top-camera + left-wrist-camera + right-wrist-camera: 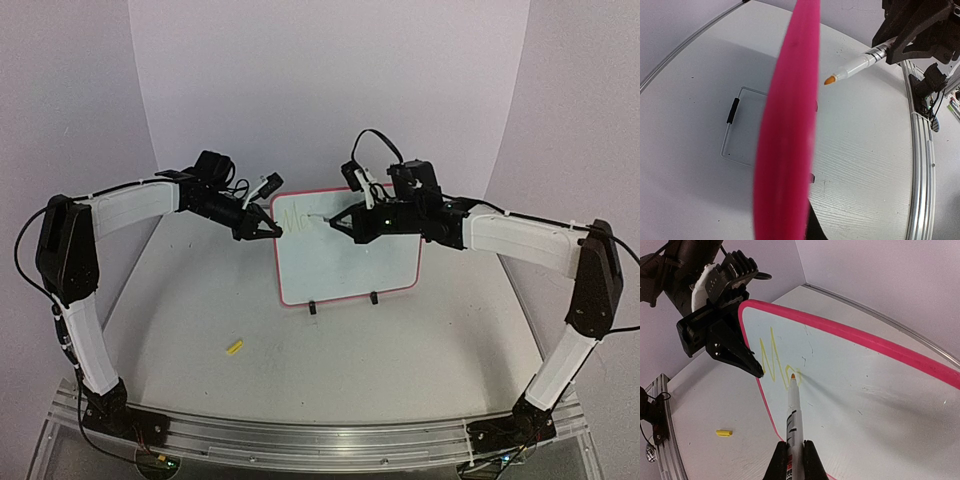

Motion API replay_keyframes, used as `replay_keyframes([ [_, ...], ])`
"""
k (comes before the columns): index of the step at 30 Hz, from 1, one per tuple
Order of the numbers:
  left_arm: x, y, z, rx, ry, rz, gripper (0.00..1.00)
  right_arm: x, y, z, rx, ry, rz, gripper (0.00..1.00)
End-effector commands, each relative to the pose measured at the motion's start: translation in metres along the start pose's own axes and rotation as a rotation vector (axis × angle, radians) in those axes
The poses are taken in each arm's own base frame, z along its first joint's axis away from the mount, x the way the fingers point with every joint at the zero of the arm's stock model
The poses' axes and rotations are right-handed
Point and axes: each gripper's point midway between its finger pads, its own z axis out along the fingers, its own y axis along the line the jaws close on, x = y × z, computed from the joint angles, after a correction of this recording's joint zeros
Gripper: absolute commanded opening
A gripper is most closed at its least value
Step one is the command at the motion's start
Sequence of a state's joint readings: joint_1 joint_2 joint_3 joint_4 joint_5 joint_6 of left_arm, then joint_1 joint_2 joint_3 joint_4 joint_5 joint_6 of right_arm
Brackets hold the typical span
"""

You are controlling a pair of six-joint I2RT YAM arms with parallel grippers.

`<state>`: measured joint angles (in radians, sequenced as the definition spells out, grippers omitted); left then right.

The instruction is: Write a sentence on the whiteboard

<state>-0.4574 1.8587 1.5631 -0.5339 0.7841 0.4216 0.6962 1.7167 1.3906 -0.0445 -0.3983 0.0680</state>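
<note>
This looks like a robot lab. Plain pale walls (330,80) wrap a white bench (430,340), and the left arm (125,208) and right arm (520,235) are bolted to a metal rail (320,440) at its near edge.

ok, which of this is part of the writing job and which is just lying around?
In the job: whiteboard, its edge pinched by the left tool; marker in the right tool; yellow strokes begun.
Lying about: small yellow piece, maybe a cap, on the table.
</note>
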Motion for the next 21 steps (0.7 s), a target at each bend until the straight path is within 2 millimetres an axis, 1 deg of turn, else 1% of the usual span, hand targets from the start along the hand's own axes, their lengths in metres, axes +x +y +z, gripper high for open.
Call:
replay_keyframes([
  [1,0.013,0.016,-0.001,-0.103,0.074,0.041,0.00,-0.028,0.010,-0.032,0.000,-0.096,-0.023,0.00],
  [2,0.013,0.016,-0.001,-0.103,0.073,0.041,0.00,-0.029,0.008,-0.035,0.015,-0.102,-0.024,0.00],
  [5,0.013,0.016,-0.001,-0.102,0.075,0.039,0.00,-0.030,0.004,-0.035,0.039,-0.106,-0.028,0.00],
  [12,0.014,0.016,0.000,-0.104,0.077,0.039,0.00,-0.028,-0.001,-0.020,0.040,-0.090,-0.025,0.00],
  [21,0.014,0.017,0.000,-0.106,0.078,0.039,0.00,-0.029,-0.002,-0.008,0.030,-0.080,-0.030,0.00],
])
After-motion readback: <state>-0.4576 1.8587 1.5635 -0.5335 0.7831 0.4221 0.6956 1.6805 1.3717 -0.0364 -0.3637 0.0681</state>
